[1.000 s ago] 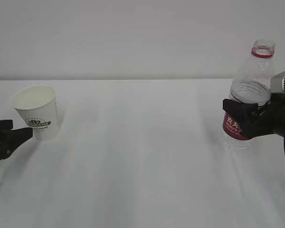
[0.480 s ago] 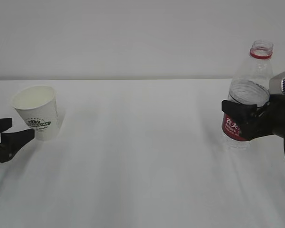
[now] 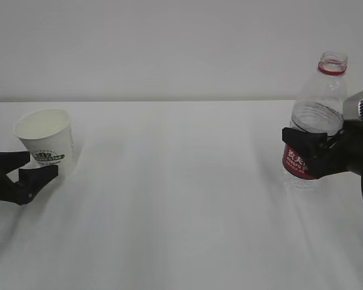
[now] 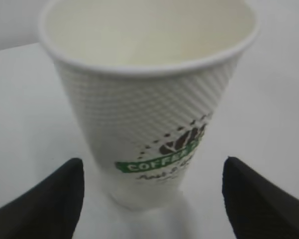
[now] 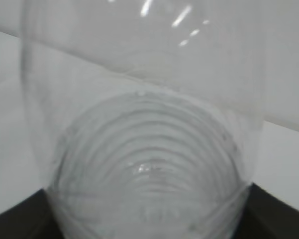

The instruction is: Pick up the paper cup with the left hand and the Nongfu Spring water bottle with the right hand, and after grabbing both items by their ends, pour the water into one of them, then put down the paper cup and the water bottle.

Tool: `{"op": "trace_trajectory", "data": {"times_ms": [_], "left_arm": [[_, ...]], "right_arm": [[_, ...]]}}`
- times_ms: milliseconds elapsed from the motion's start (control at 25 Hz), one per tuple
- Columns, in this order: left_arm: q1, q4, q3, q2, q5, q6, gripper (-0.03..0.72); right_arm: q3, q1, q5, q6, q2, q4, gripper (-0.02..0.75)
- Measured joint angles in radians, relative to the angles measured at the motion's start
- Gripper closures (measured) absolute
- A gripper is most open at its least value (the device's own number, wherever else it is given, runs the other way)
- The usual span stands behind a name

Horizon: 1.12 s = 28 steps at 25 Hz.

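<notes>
1. Two grips in play: left gripper (image 3: 31, 169) spread wide, low beside the cup (image 3: 45, 149), fingers (image 4: 49, 199) flanking the base without touching, likely lined up for a low hold.
2. Cup upright on the table (image 3: 181, 199).
3. Far right of the cup: bottle (image 3: 316, 121) upright, uncapped, pinched at the label by the right gripper (image 3: 308, 154), neck left free for pouring.
</notes>
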Motion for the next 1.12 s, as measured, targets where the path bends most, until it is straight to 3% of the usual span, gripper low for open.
{"op": "trace_trajectory", "data": {"times_ms": [200,600,1120], "left_arm": [[-0.054,-0.059,-0.047,0.023,0.0,0.0,0.047],[-0.061,-0.113,-0.1,0.044,-0.004,0.0,0.047],[-0.142,-0.178,-0.158,0.089,-0.004,0.0,0.047]], "right_arm": [[0.0,0.0,0.0,0.0,0.0,0.0,0.238],[0.0,0.0,0.0,0.0,0.0,0.0,0.239],[0.0,0.0,0.0,0.012,0.0,-0.024,0.24]]}}
